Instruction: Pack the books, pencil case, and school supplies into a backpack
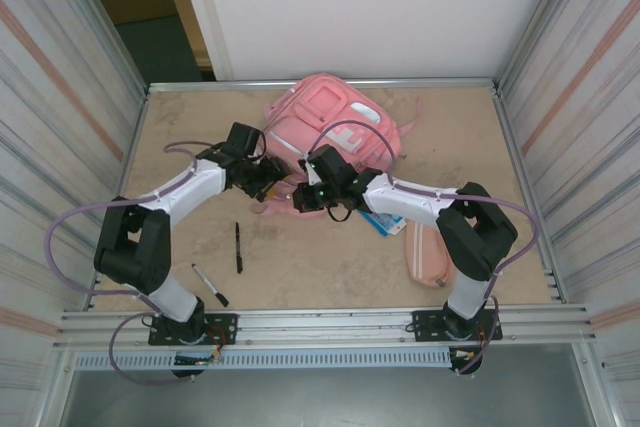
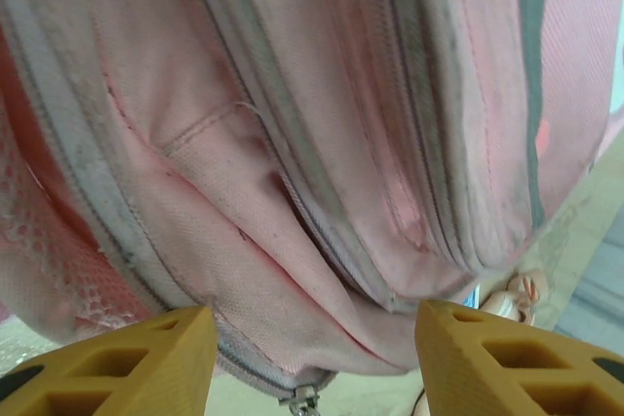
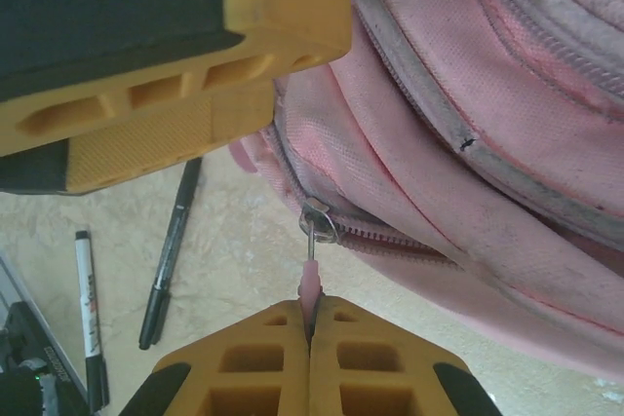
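Backpack (image 1: 335, 122) noted first: pink, lying at the far middle of the surface (image 1: 330, 277) with its front pockets up and both arms bent in over its near edge.

Right gripper (image 3: 310, 317): jaws pressed together on the pink zip pull (image 3: 310, 284), pinching its free end. The metal slider (image 3: 319, 221) sits just past the fingertips, on a zip line running along the bag's lower edge.

Left gripper (image 2: 312, 338): jaws apart, with nothing clamped between them. Pink fabric and grey zip tracks lie close ahead of it. In the right wrist view its yellow fingers sit just beside the slider, against the bag's corner.

A black pen and a white pen lie on the near left of the surface, apart from the bag. One pen (image 1: 238, 247) lies almost straight toward the bag. The white pen (image 1: 210, 285) lies nearer the left arm's base, at an angle.

Blue-and-white packet (image 1: 382, 221) is partly hidden under the right arm, just beside the bag's near right corner.

Pencil case (image 1: 428, 255), pale pink, lies on the near right, just beside the right arm and apart from the bag.
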Tool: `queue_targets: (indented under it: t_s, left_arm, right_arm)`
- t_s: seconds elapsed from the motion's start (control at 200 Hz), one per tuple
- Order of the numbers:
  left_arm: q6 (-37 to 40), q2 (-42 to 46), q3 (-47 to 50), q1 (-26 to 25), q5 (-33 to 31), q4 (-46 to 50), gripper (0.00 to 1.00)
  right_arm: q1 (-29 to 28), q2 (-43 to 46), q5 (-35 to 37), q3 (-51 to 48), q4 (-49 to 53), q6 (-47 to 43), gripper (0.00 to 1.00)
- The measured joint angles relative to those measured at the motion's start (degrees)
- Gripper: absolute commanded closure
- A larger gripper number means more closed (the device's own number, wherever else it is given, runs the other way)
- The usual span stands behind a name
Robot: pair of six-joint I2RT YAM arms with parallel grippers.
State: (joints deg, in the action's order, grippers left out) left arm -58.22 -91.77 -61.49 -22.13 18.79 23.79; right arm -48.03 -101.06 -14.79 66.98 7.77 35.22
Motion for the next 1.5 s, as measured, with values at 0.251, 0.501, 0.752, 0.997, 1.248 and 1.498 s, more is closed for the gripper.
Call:
queue_targets:
  t_s: [0.251, 0.501, 0.752, 0.997, 1.248, 1.498]
  left_arm:
    - [-5.6, -0.1, 2.2, -2.0, -3.7, -2.3, 0.45]
    - [-7.6, -0.6, 3.0, -2.8, -5.0, -3.2, 0.84]
    - [-4.0, -0.6, 4.7, -2.3, -4.9, -4.0, 1.00]
    - [2.4, -0.2, 3.9, 0.7, -3.8, -1.9, 1.00]
    - [6.3, 1.8, 4.6, 6.9, -2.0, -0.9, 1.00]
    - [9.9, 1.8, 4.6, 8.3, 1.6, 0.0, 1.00]
  right_arm:
    - [-0.7, 0.0, 0.0, -0.1, 0.0, 0.4, 1.00]
    - [-0.8, 1.0, 0.2, -2.3, -0.5, 0.3, 1.00]
    - [-0.3, 3.6, 2.2, -5.4, -0.3, -0.2, 1.00]
    - [4.9, 9.6, 4.5, -12.0, 2.7, -2.8, 1.00]
    - [13.0, 11.4, 7.5, -17.0, 5.4, -5.1, 1.00]
    - [16.0, 9.3, 11.3, -15.0, 8.2, -7.9, 0.98]
